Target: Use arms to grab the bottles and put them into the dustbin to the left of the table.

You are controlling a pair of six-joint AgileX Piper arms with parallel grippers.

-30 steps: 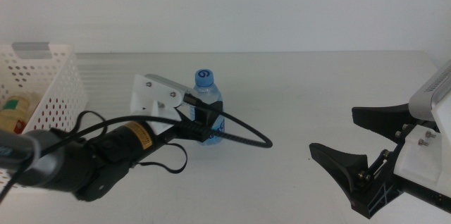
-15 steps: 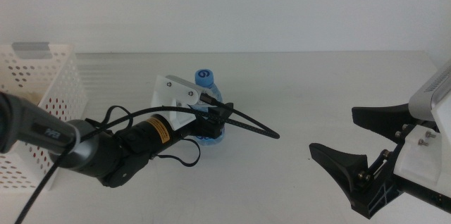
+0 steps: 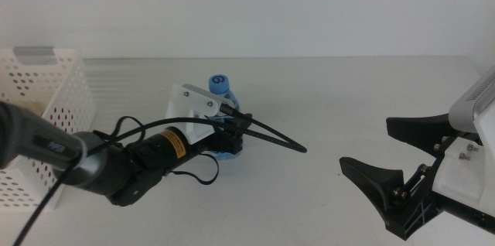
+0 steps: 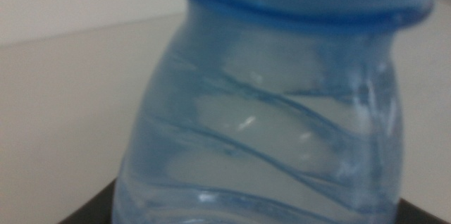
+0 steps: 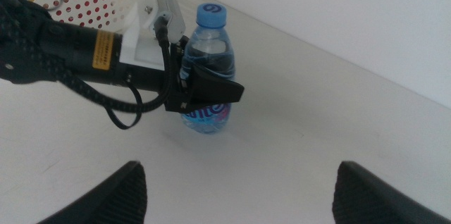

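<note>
Left gripper [image 3: 230, 131] has its jaws closed around the blue-capped water bottle [image 3: 223, 114], clamped on the body below the cap. Bottle tilts slightly toward the dustbin [image 3: 48, 91], base on or just above the table [image 3: 348, 99], well apart from the bin. Right gripper [image 3: 394, 165] sits far on the other side of the bottle, jaws spread wide, holding nothing.

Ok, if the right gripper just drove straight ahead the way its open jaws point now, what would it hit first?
Probably the water bottle, already clamped in the left gripper. It sits roughly ahead of the right gripper, with bare table between, though depth is unclear.
</note>
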